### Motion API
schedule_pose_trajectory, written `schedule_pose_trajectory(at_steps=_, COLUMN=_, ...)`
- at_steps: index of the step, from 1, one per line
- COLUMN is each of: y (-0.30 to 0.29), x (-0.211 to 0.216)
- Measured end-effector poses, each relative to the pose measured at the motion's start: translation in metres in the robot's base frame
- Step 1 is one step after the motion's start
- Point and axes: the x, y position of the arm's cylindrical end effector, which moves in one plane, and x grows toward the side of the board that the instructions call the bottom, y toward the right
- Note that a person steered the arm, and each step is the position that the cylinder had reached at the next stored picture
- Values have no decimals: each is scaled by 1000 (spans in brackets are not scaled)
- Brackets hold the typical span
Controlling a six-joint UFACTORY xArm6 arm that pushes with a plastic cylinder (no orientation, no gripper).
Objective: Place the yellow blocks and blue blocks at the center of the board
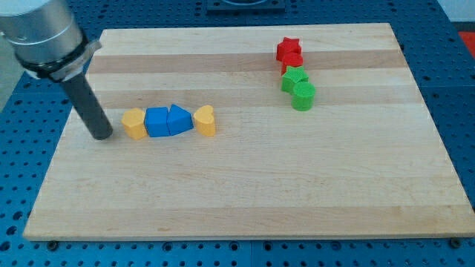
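- My tip (102, 136): the rod's lower end rests on the worktop (245, 200) just beside the yellow hexagonal block (133, 123), at its 9 o'clock side; a narrow gap seems to separate them, though contact cannot be ruled out.
- Claw: none is fitted; the arm ends in a plain rod, so there is nothing to open or close.
- Task blocks: a row at 9 o'clock from the board's centre. In order toward 3 o'clock: yellow hexagonal block, blue cube (156, 122), blue triangular block (179, 119), yellow heart-shaped block (205, 120). Neighbours touch or nearly touch.
- Other blocks: a red star block (289, 52), a second red block (294, 65) and two green blocks (297, 87) cluster at 1 o'clock from centre, well apart from the row.
- Handling (judged): the blocks look small, rigid and light, and should slide readily on smooth wood. Push low on the hexagon's flat 9 o'clock face, along the row's axis; an off-axis push would probably buckle the row.
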Motion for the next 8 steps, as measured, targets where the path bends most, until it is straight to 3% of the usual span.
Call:
schedule_pose_trajectory(at_steps=3, y=30, x=-9)
schedule_pose_trajectory(at_steps=5, y=90, x=-14)
schedule_pose_trajectory(at_steps=8, y=104, x=-28)
